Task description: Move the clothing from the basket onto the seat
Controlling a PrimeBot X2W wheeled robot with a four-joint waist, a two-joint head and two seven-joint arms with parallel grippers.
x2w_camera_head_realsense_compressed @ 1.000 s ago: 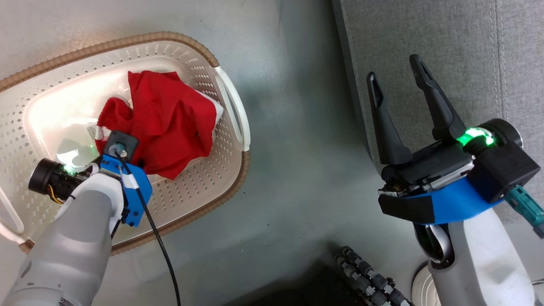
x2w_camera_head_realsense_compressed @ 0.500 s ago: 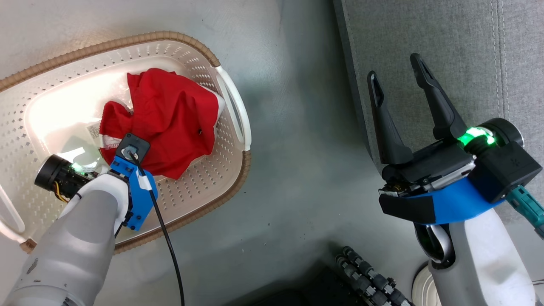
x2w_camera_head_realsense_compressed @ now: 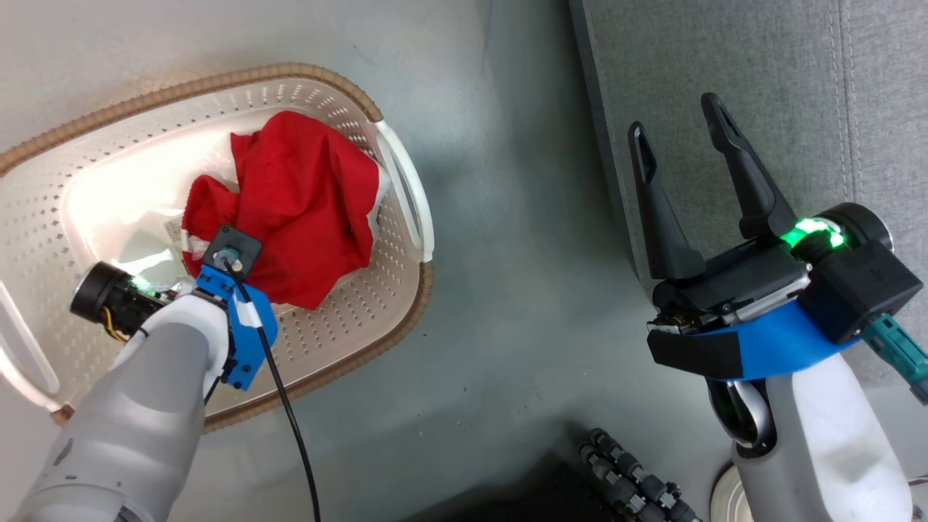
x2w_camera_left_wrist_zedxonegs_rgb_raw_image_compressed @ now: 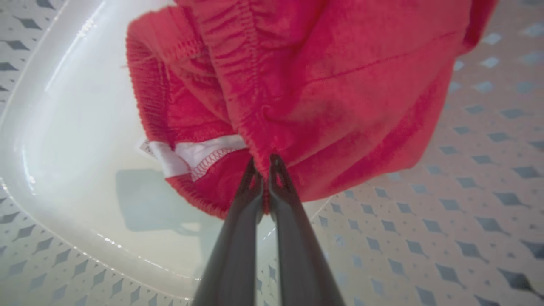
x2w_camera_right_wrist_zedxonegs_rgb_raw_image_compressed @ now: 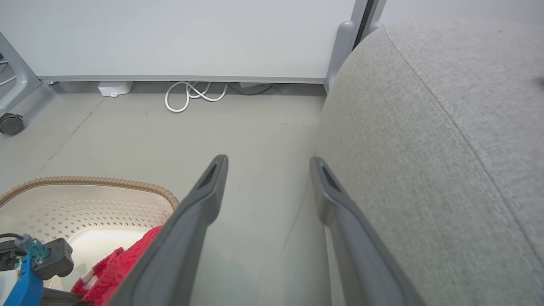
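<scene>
Grey floor [x2w_camera_head_realsense_compressed: 507,290] carries the basket [x2w_camera_head_realsense_compressed: 341,348], inside which the left gripper [x2w_camera_left_wrist_zedxonegs_rgb_raw_image_compressed: 265,163] is clamped tight on the red clothing [x2w_camera_head_realsense_compressed: 304,210] (white trim showing). At the seat's [x2w_camera_head_realsense_compressed: 725,65] edge, the right gripper [x2w_camera_head_realsense_compressed: 674,116] hangs wide open, holding nothing.

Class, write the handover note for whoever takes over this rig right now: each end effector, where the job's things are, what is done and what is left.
Left end effector: shut, pinching a fold of the red garment.
Right end effector: open, holding nothing, over the edge of the seat.
Things: the garment is bunched inside the basket, which sits on the floor left of the seat. I cannot tell whether anything lies under it.
Done: grip made on the garment.
Left: lift it out, carry it to the seat, release, then check the basket for more.
</scene>
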